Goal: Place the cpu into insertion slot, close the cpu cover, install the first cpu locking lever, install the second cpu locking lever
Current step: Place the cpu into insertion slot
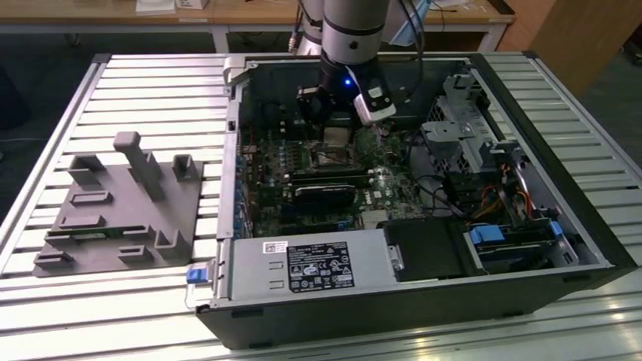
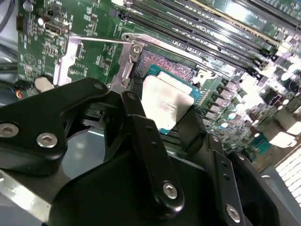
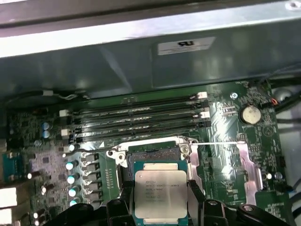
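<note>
The hand [image 3: 160, 201] grips the cpu [image 3: 160, 186] by its edges. It hangs just over the open insertion slot [image 3: 154, 151].

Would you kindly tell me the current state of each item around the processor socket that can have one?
hand: shut on the cpu.
cpu: gripped by two opposite edges, over the insertion slot, apparently not seated.
insertion slot: uncovered, contacts exposed.
cpu cover: open, not down over the slot.
computer case: side open, board exposed.
</note>
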`<state>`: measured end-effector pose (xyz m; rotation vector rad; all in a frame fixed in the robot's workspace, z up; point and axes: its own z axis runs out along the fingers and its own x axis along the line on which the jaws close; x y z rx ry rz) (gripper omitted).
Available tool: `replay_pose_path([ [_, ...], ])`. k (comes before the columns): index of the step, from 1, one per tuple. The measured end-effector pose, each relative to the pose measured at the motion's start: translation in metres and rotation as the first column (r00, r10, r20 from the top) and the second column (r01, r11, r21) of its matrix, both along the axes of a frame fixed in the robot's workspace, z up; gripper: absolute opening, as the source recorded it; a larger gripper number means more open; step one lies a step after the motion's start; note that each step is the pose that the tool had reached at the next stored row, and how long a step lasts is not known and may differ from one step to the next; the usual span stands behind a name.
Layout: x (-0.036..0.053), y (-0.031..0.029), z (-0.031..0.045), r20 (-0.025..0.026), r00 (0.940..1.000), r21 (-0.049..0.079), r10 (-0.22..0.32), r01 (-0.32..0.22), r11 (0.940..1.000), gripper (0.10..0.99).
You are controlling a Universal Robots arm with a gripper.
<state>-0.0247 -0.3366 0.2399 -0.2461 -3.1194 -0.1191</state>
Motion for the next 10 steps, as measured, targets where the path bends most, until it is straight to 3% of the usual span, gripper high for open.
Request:
replay_pose_path([
  [5, 0.0, 0.0, -0.0003, 0.0, 0.997, 0.0, -0.077, 0.077, 0.997, 0.537],
  [10, 0.0, 0.0, -0.0006, 0.0001, 0.9868, 0.0, -0.162, 0.162, 0.9868, 0.537],
])
